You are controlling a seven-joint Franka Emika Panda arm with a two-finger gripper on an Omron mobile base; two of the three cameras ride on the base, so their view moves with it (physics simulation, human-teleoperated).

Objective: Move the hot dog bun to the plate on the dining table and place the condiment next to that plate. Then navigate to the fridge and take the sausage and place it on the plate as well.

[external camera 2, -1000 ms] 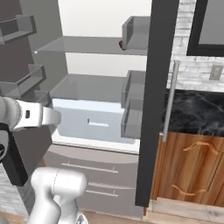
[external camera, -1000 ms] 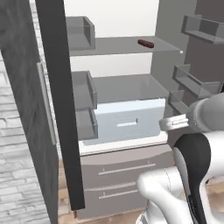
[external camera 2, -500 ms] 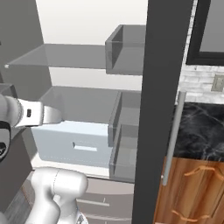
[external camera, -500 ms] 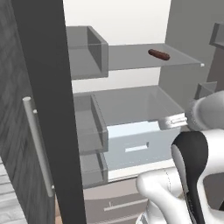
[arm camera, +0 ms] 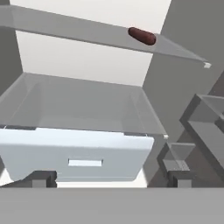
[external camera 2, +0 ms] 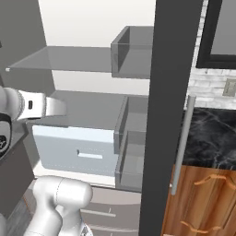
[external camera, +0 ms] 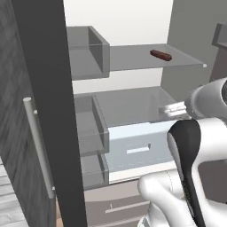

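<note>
The fridge (external camera: 133, 111) stands open, grey inside. The sausage (external camera: 161, 55), short, dark reddish-brown and round-ended, lies flat on the clear upper shelf (external camera: 146, 60), toward its right end.

— What can't you make out around the fingers (arm camera: 39, 178)?

— You see just their dark tips at the bottom edge of the hand view; the rest is cut off. Behind them, the pale drawer (arm camera: 78, 155) shows nearly whole.

— And above them?

— The sausage (arm camera: 142, 36) is clear up there; both its ends are in view. The fridge (external camera: 44, 111) door runs off the left base view.
</note>
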